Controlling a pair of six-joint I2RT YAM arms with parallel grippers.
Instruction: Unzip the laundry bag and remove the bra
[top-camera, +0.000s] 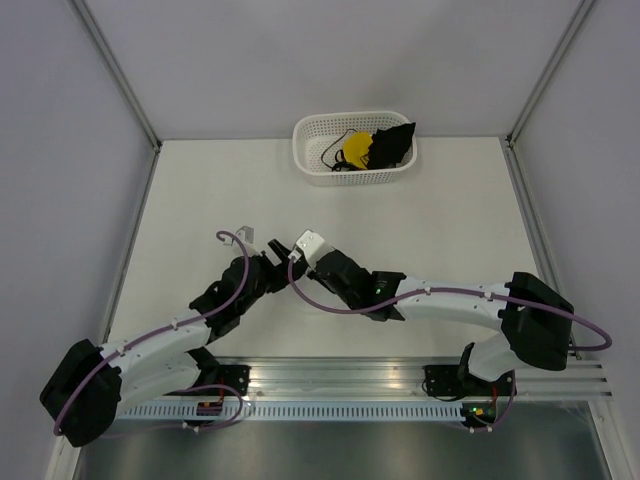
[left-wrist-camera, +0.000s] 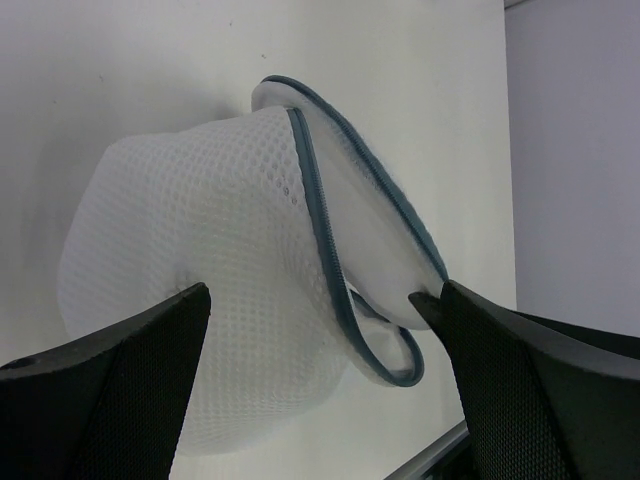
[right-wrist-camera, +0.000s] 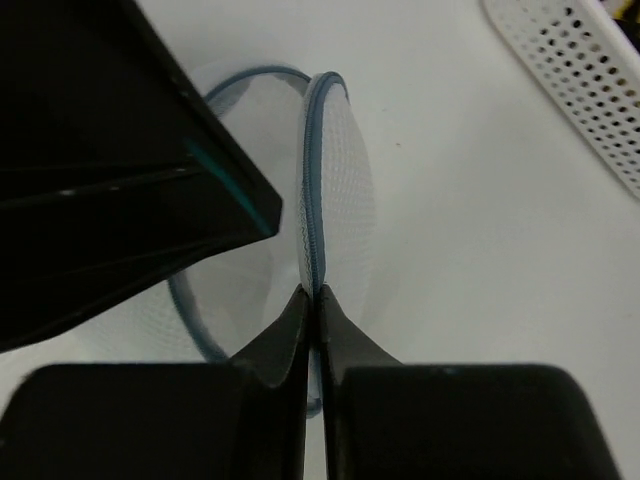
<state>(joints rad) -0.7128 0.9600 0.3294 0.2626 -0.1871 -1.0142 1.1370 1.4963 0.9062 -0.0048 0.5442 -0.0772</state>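
Pinching the grey-blue zipper rim of the laundry bag (left-wrist-camera: 200, 250), the right claw (right-wrist-camera: 314, 296) has its fingers pressed almost together, with the thin rim caught between the tips. The white mesh pouch sits at the middle of the worktop (top-camera: 450, 230), between the two arms. Its rim is parted into two loops, one edge-on and one facing out. The left claw (left-wrist-camera: 315, 292) is spread wide, with one finger on each side of the pouch; whether either finger touches the mesh cannot be told. The bra (top-camera: 358, 150), with yellow cups and black fabric, lies in the white perforated basket (top-camera: 310, 165) at the far edge of the worktop, well apart from the pouch.
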